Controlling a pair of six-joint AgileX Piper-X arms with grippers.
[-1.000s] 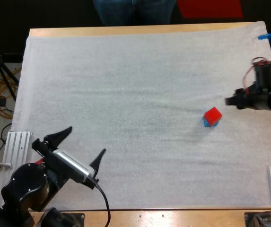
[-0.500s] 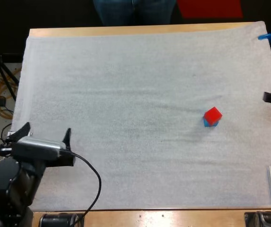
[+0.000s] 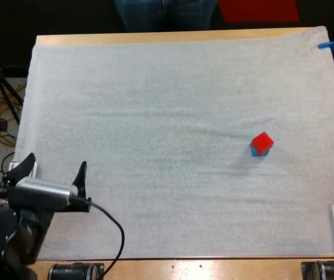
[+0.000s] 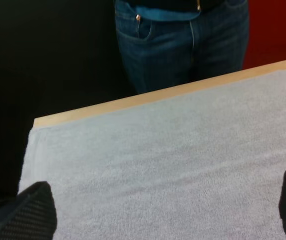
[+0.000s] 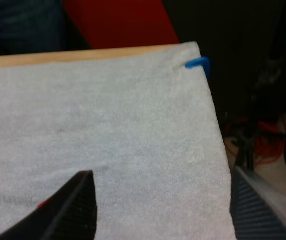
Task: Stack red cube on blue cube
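Spreading over nearly the whole high view, the wooden tabletop (image 3: 155, 37) carries one white mat (image 3: 155, 105), probably there to give the cubes a soft, non-slip bed. One person's legs (image 4: 182, 45) in jeans stand beyond the far edge at the top centre of the frame, close enough to watch but clear of the work.

Two arms are in the room. The left pincer (image 3: 55, 168) sits at the lower left of the frame over the mat's near corner. Its fingers are spread wide and released, with nothing but bare mat between them in its own wrist view. The right pincer (image 5: 167, 210) is at the right edge of the frame, and its wrist view shows its two fingers apart with only mat between them, so it too is released and empty. Both sit well apart from the cubes, which I take as deliberate: nothing needs holding.

Two cubes, one of each colour. The red cube (image 3: 263, 140) rests on top of the blue cube (image 3: 254, 151) at right of centre on the mat, with the blue one peeking out at its lower left. From where I stand, the stack looks finished and steady.
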